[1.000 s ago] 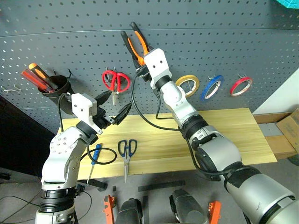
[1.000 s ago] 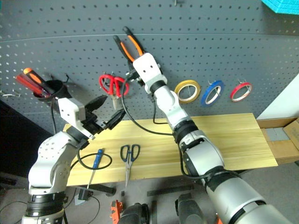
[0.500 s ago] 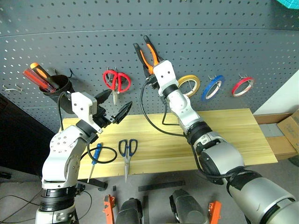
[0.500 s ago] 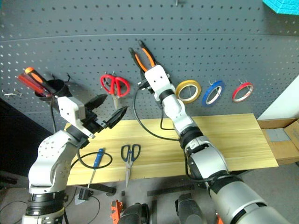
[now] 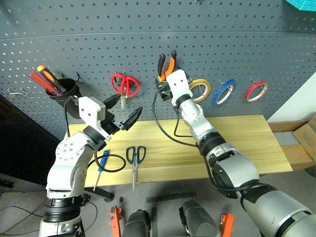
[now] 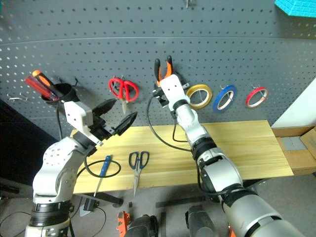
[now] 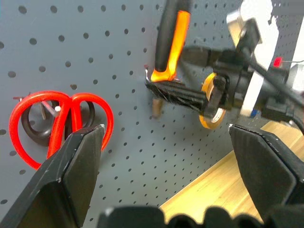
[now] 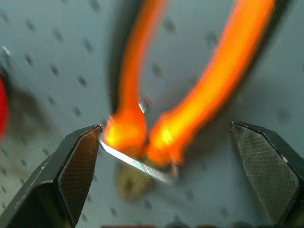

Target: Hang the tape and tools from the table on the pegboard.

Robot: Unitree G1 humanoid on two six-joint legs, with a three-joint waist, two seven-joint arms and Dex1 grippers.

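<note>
The orange-and-black pliers (image 5: 167,64) stand handles up against the dark grey pegboard (image 5: 89,44), head down by a small metal hook. My right gripper (image 5: 170,76) is open, and its fingers (image 8: 78,161) flank the pliers without touching them. The red tape (image 5: 256,91) hangs on the board at the far right. On the wooden table (image 5: 237,143) lie the blue-handled screwdriver (image 5: 101,165) and the black-handled scissors (image 5: 135,158). Above the table's left end my left gripper (image 5: 123,109) is open and holds nothing.
Red-handled scissors (image 5: 124,85), a yellow tape ring (image 5: 199,89) and a blue tape ring (image 5: 224,92) hang on the board. A black cup (image 5: 61,91) at the left holds red and orange screwdrivers. A cardboard box (image 5: 306,136) sits beyond the table's right end.
My right gripper carried the pliers rightward and down along the pegboard, then opened its fingers around them. The left arm stayed where it was.
</note>
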